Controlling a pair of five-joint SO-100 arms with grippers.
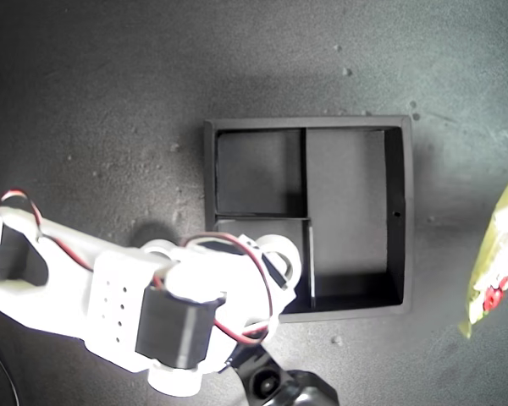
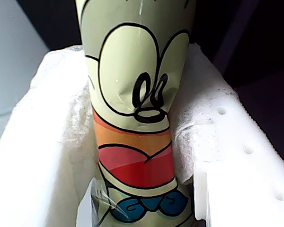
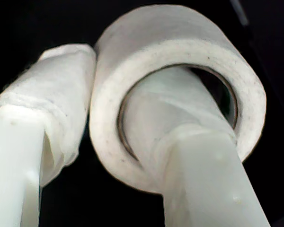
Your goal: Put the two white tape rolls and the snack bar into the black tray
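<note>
first wrist view: our first gripper is clamped on the snack bar, both padded white fingers pressing the wrapper from either side. wrapper shows pale green w/ a black-outlined cartoon face, orange and red bands, blue bow shape lower down. bar runs lengthwise between the fingers.

exterior view: snack bar shows only at that view's right edge, yellow-green wrapper w/ a red mark near its lower end, well apart from the black tray. the gripper holding it is out of frame there.

second wrist view: our second gripper is closed on a white tape roll; one finger goes through the roll's centre hole, the other presses on the outer wall. roll wall is pinched between them.

exterior view: second arm comes in from that view's left, its body covers the tray's lower-left compartment. white rounded shapes show past the arm at that compartment; can't tell roll from finger there. other three compartments show bare black floor. second roll: not seen in any view. a dark round object sits at the bottom edge, below the tray.
</note>
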